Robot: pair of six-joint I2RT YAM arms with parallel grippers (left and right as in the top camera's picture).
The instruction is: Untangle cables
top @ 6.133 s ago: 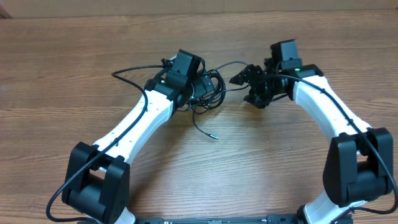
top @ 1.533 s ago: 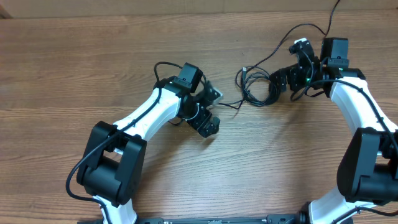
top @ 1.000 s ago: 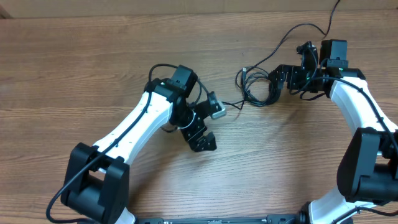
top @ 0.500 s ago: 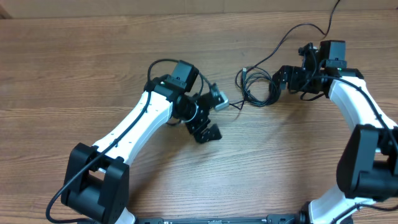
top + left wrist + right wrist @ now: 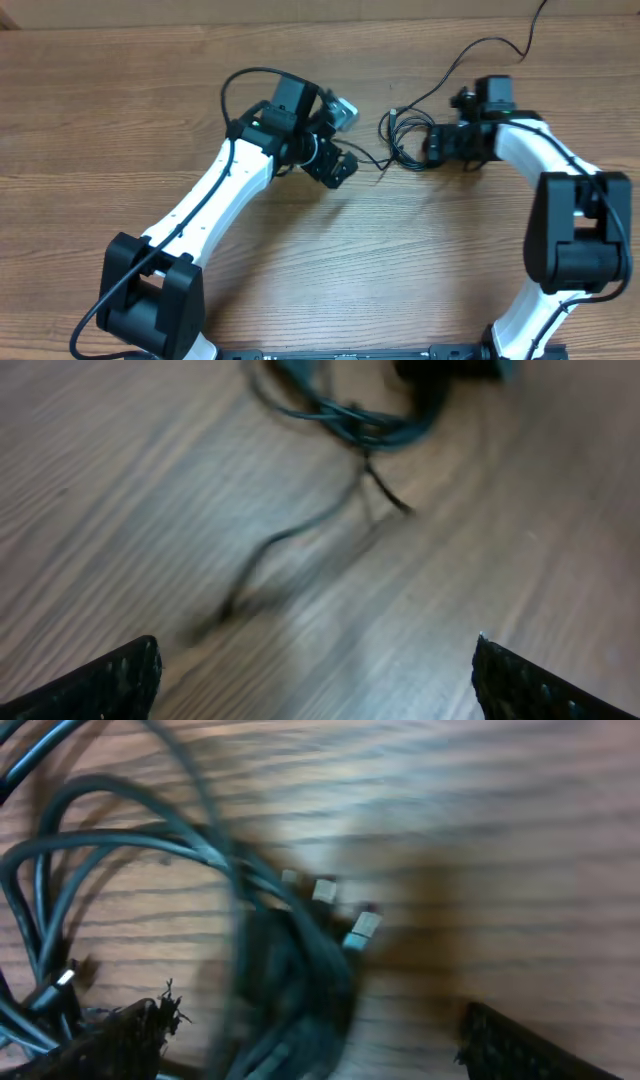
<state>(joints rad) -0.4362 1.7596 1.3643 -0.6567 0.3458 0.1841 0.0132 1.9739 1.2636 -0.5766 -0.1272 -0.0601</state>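
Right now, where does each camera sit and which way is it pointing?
Overhead: above the table, looking down; both arms, left gripper, right gripper, cables between.
Left wrist: well above the table, angled forward toward the blurred cables; its two fingertips at the bottom corners.
Right wrist: close above the cables, its fingertips flanking them.
Shared: all three show the cables.

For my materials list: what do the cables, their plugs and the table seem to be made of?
Cables: black sheath, likely plastic or rubber, slightly glossy; they bend in loose loops. Plugs: pale shiny tips, probably metal. Table: wood or wood-look laminate, matte; brown grain lines show.
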